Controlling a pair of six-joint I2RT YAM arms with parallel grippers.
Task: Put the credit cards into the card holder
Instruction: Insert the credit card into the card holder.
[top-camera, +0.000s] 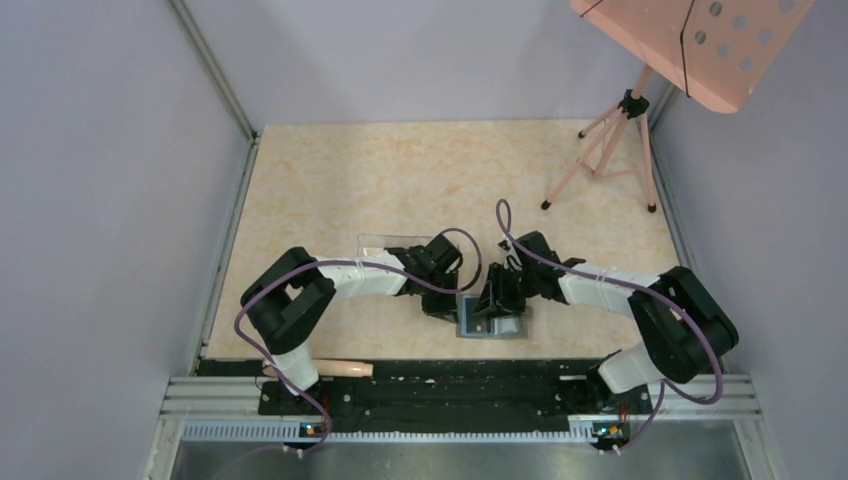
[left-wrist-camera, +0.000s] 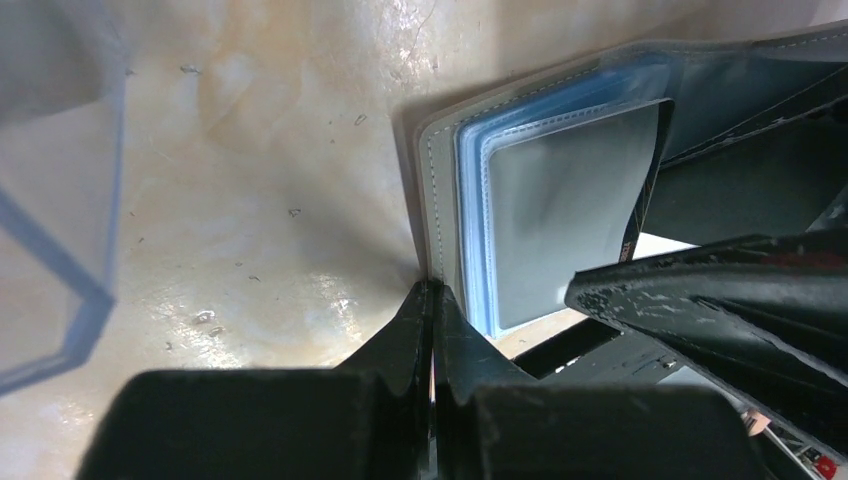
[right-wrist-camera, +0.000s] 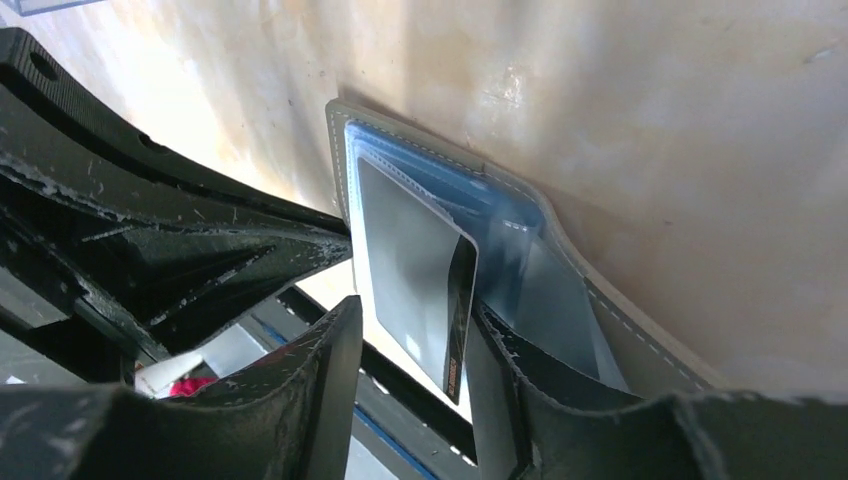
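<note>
The flat bifold card holder (left-wrist-camera: 438, 170) is gray with pale stitching, its clear-sleeved inside tinted blue. The thin glossy card (right-wrist-camera: 412, 265) is black with a gray sheen. The stone-look tabletop (top-camera: 400, 170) is beige, marbled cream. The perforated board (top-camera: 690, 40) is peach-pink.

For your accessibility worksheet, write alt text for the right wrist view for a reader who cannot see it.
A dark credit card sits partly inside the open gray card holder, between the parted fingers of the right end effector. The left end effector pinches the holder's edge.
</note>
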